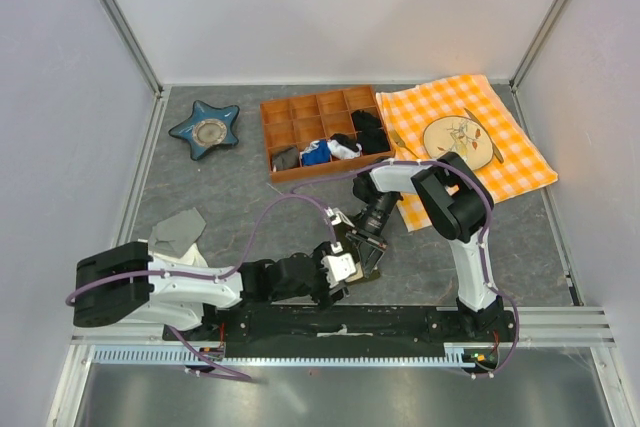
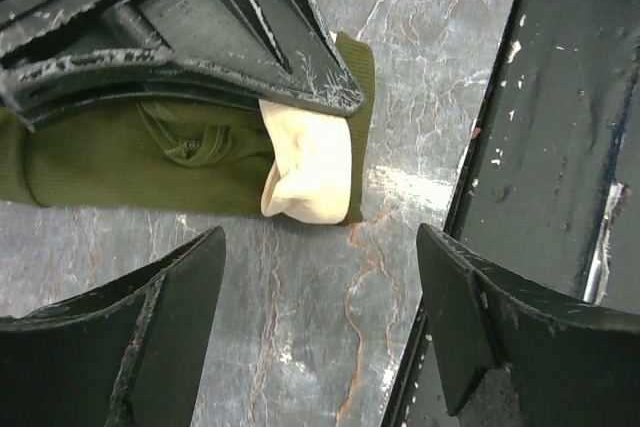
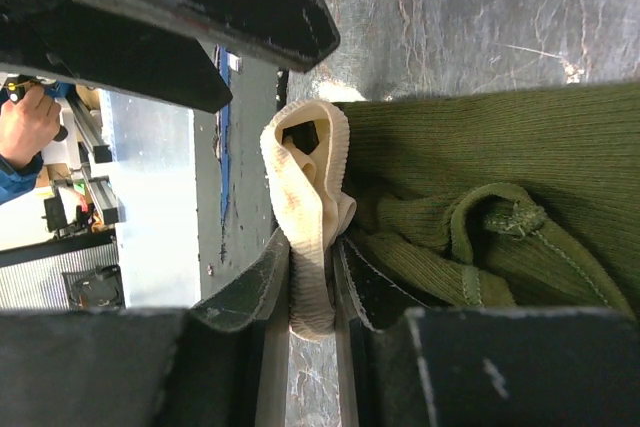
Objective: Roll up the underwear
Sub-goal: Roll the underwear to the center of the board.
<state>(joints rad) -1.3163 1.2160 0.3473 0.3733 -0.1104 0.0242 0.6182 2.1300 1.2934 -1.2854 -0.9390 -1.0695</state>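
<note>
Right wrist view: your right claw (image 3: 312,282) is clamped on the cream waistband (image 3: 300,177) of the underwear (image 3: 480,147). The band stands up as a narrow loop, and the two pads (image 3: 245,292) press it from both sides. The olive-green cloth spreads away to the right on the surface (image 3: 450,17), with a rumpled hem fold just beside the pinch.

Left wrist view: your left claw (image 2: 320,247) hangs over the surface with its fingers (image 2: 150,337) spread wide and nothing between them. The underwear lies just beyond the fingertips as a long green bundle. Its waistband is doubled over at the right-hand end as this camera shows it. The right claw comes in from the top of the frame and sits on the far edge of the cloth at that same end. A black rail (image 2: 560,147) runs down the right side, near the waistband end but not touching it.

Top external view: both claws meet at the near middle of the surface, just ahead of the black rail. They cover the underwear, so you can hardly make it out from here. Further back stands a wooden tray (image 1: 318,97) with small garments in its near compartments. A blue star-shaped dish (image 1: 205,129) sits to its left. An orange checked cloth (image 1: 510,157) with a plate (image 1: 452,135) on it lies to its right. A grey cloth (image 1: 180,230) lies near the left arm's base, well apart from the claws.
</note>
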